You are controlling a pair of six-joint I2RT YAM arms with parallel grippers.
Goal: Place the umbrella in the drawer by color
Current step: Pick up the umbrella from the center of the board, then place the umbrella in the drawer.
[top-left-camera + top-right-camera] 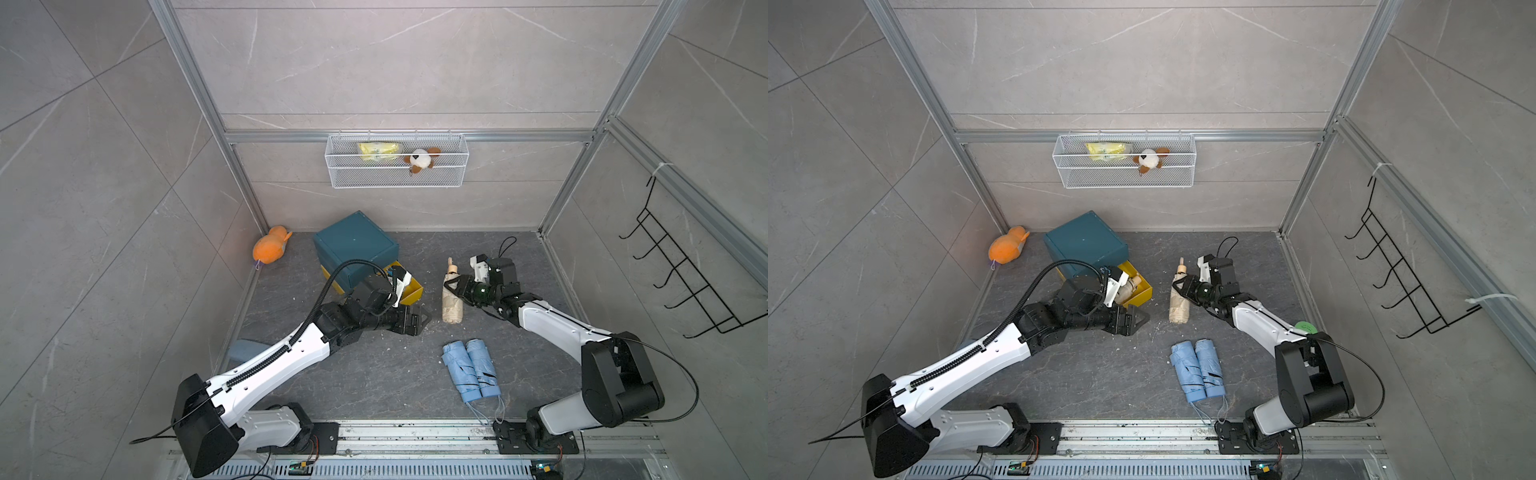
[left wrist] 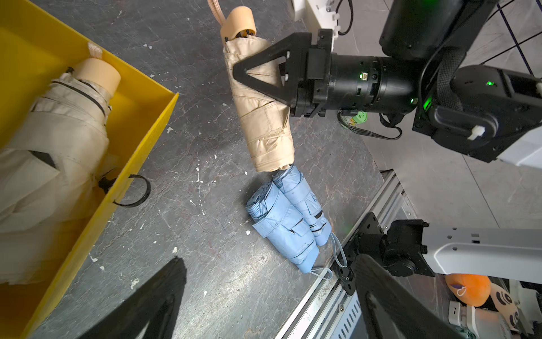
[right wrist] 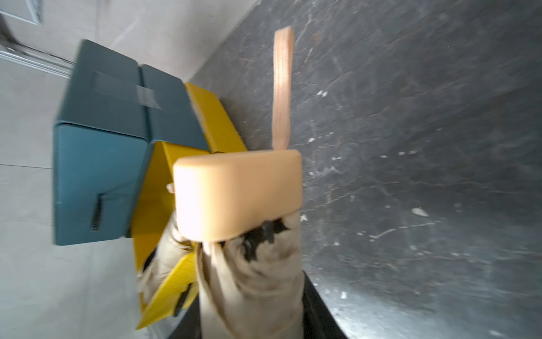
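- Right gripper [image 1: 449,287] is clamping partly closed jaws around the beige folded fabric umbrella [image 1: 453,309], which is sitting at 3 o'clock of the open yellow plastic drawer [image 1: 414,292].
- Left gripper [image 1: 423,323] is hanging wide open, gripping nothing, at 6 o'clock of that drawer.
- I'm seeing a second beige folded umbrella [image 2: 58,132] lying inside it.

A dark marbled bench [image 1: 374,374] carries a teal drawer box [image 1: 355,245] at the back, an orange plush [image 1: 270,246] in a corner, and two blue umbrellas [image 1: 465,370] side by side.

Bright, even light; blurred right-wrist view
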